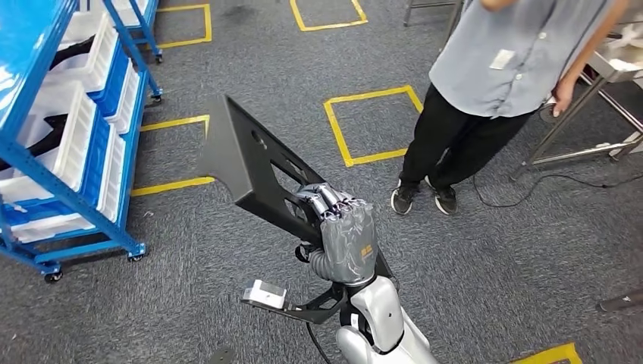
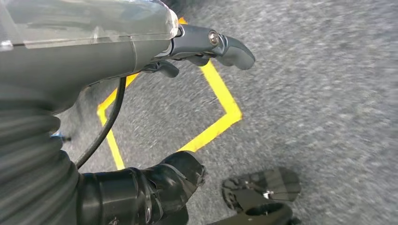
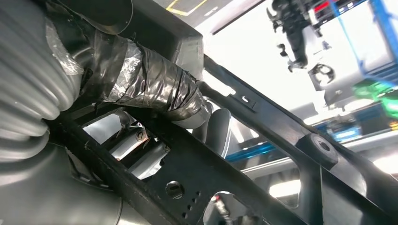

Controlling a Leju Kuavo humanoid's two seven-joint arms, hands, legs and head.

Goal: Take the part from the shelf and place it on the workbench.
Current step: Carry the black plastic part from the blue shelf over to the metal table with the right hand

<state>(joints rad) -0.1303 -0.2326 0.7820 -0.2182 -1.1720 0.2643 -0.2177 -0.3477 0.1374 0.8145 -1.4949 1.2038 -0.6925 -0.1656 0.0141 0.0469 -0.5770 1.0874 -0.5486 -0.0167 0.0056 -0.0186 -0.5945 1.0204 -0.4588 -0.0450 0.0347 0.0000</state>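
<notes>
Right hand point(image 1: 345, 227) grips black flat part point(image 1: 250, 163), fingers wrapped over near edge, part raised above carpet. Left hand point(image 2: 187, 47) holds nothing, fingers loosely apart. Blue shelf point(image 1: 45, 182) far left: white bins point(image 1: 72, 144) hold dark parts. One person point(image 1: 493, 68) right.

black part point(image 1: 254, 163), blue shelf point(image 1: 45, 182), grey floor point(image 1: 227, 250)

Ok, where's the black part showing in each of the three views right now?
Head view: the black part sits centre frame, held up over the grey carpet by the right hand.
Left wrist view: not in it; that view looks down at carpet and yellow floor tape.
Right wrist view: the part runs diagonally across the frame, close up.
Shared landmark: the blue shelf, also at.
</notes>
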